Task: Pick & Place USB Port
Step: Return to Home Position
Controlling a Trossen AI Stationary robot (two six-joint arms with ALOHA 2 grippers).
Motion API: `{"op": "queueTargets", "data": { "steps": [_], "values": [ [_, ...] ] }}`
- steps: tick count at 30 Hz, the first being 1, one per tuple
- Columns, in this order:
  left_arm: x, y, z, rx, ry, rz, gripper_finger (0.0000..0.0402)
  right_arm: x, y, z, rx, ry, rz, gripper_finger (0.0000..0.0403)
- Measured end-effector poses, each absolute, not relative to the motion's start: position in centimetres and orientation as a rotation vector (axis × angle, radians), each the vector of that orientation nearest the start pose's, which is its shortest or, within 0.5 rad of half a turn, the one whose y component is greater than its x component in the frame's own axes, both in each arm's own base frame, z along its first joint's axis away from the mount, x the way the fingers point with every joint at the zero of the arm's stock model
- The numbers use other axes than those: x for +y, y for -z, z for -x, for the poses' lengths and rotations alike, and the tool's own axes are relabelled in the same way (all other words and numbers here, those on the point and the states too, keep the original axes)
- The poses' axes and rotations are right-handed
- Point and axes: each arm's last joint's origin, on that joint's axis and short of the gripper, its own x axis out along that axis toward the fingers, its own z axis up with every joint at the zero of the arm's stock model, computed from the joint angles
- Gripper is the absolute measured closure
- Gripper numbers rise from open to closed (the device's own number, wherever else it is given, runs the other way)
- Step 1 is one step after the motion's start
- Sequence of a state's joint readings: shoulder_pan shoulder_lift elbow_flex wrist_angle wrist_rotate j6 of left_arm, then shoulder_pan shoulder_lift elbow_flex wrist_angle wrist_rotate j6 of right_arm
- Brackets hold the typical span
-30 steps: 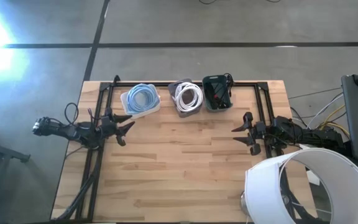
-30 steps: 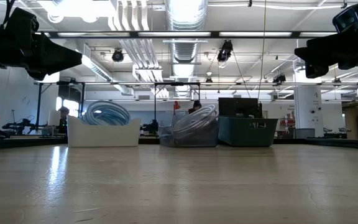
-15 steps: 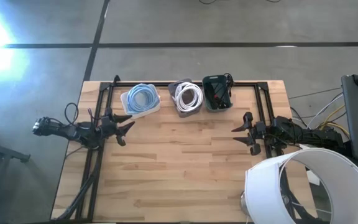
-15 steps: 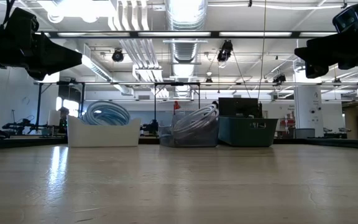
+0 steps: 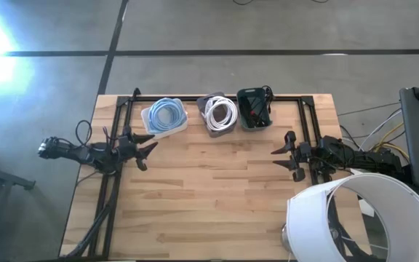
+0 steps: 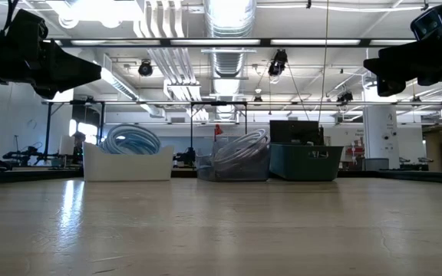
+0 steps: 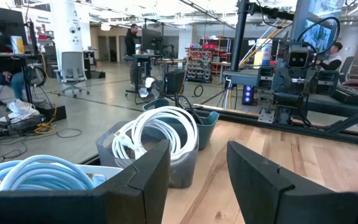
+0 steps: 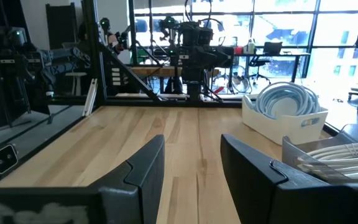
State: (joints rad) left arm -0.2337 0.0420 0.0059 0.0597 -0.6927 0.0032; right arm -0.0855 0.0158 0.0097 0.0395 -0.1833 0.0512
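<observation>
Three bins stand in a row along the table's far edge: a white bin (image 5: 164, 116) with a coiled light-blue cable, a clear bin (image 5: 219, 113) with a coiled white cable, and a dark teal bin (image 5: 254, 109) with dark items. My left gripper (image 5: 149, 148) hovers open above the table's left side, near the white bin. My right gripper (image 5: 282, 159) hovers open above the right side. In the left wrist view the white cable coil (image 7: 157, 134) and blue coil (image 7: 39, 171) lie ahead of my left gripper (image 7: 197, 168). No USB port can be made out.
A black metal frame (image 5: 213, 97) runs along the far edge and down both sides of the table. A large white lamp shade (image 5: 362, 218) stands at the near right corner. The wooden tabletop (image 5: 209, 196) between the arms is bare. People sit at desks in the room beyond.
</observation>
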Motion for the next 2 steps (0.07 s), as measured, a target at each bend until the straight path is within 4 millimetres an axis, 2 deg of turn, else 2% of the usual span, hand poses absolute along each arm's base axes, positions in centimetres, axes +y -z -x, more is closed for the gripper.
{"op": "queueTargets", "data": {
  "steps": [2],
  "values": [
    [-0.36,-16.78,-9.5,-0.02,-0.46,0.007,0.0238,-0.31,-16.94,-9.77,-0.031,-0.098,-0.045,0.0252]
  ]
}}
